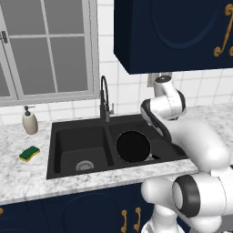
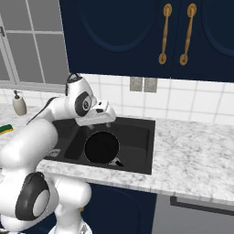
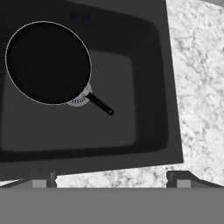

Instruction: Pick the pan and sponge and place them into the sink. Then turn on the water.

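Counter: marble (image 1: 27, 177), around the sink (image 1: 57, 150).
Pan (image 3: 48, 63): below the gripper (image 3: 111, 183), in the basin.
Gripper: fingers apart, holding nothing.
Sponge (image 1: 29, 153): far off.

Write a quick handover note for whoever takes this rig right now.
Gripper: jaws open, holding nothing, above the sink's right basin.
Pan: in the right basin of the sink, partly covering the drain. Done.
Sponge: on the counter left of the sink, in front of the soap bottle. Not yet moved.
Left: put the sponge in the sink, then turn on the tap.
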